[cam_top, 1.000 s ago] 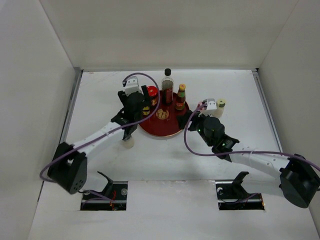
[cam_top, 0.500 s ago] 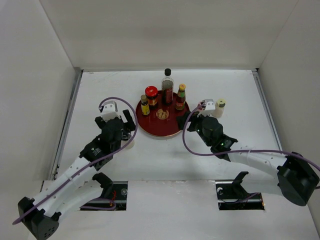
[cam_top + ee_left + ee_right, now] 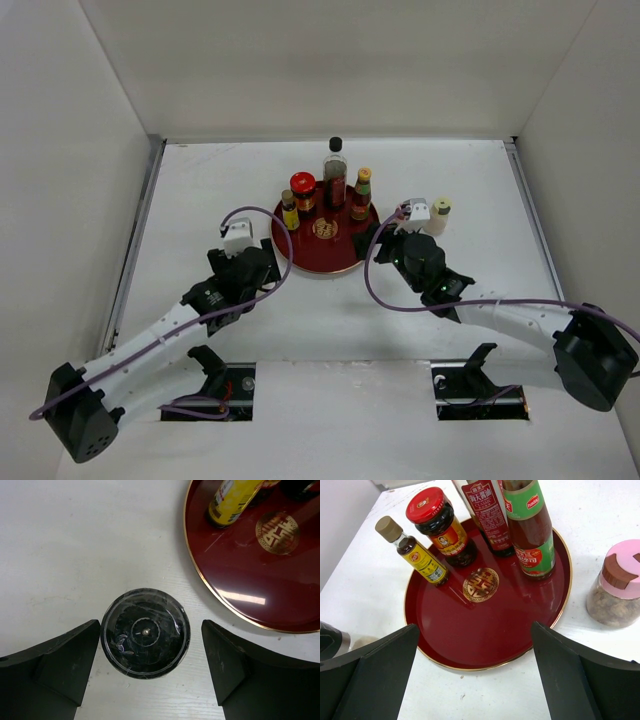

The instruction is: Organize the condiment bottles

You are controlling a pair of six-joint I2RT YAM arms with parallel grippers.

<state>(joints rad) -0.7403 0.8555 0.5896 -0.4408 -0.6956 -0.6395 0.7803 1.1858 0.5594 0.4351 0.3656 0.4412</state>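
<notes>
- Hovering with the left gripper [image 3: 150, 627] straight above a dark-topped shaker [image 3: 145, 634], fingers [image 3: 65, 660] spread to either side, neither pad touching it.
- Found upright on the table [image 3: 60, 540], just beside the tray [image 3: 235, 595] rim, not on it.
- Probably light and rigid, glass or hard plastic by the look. Smooth round wall, so likely slippery and apt to twist or tip under an off-centre squeeze.
- Best taken across the body below the cap, pads on opposite sides, low enough to keep it upright.
- Already on the tray, grouped at its far side: tall bottle [image 3: 335, 172], red-lidded jar [image 3: 440, 527], sauce bottle [image 3: 530, 530], small bottle [image 3: 417, 552].
- Off the tray to its right: pink shaker [image 3: 620, 582] just beside the rim, cream shaker [image 3: 438, 214] near the right wrist.
- Facing the tray with the right gripper [image 3: 475, 630], fingers wide apart, holding nothing.
</notes>
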